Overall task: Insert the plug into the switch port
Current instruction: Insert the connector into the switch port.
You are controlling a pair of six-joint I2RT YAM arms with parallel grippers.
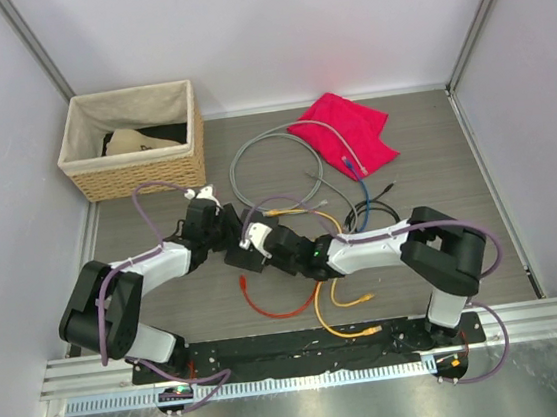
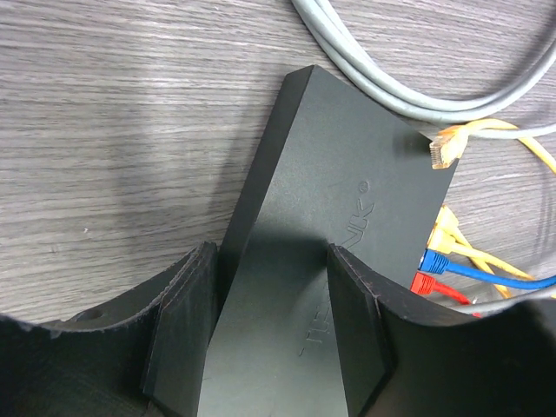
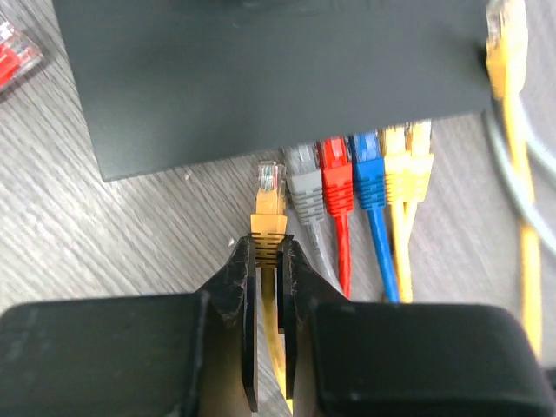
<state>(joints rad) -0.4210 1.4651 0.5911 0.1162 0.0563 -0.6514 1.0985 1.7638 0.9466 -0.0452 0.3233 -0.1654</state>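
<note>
Right claw [image 3: 269, 252]: pressed together on the yellow plug [image 3: 268, 195], pinching it at the boot, connector end forward. Left claw [image 2: 269, 291]: part open over the switch [image 2: 347, 165], which sits mid-desk [image 2: 104, 130] between the two arms. The plug's long axis runs straight out from the right claw toward the switch's port edge. Its tip stops just short, beside the grey connector [image 3: 304, 187] (further connectors sit along that edge). Judgement: the right arm needs only a straight forward push.
</note>
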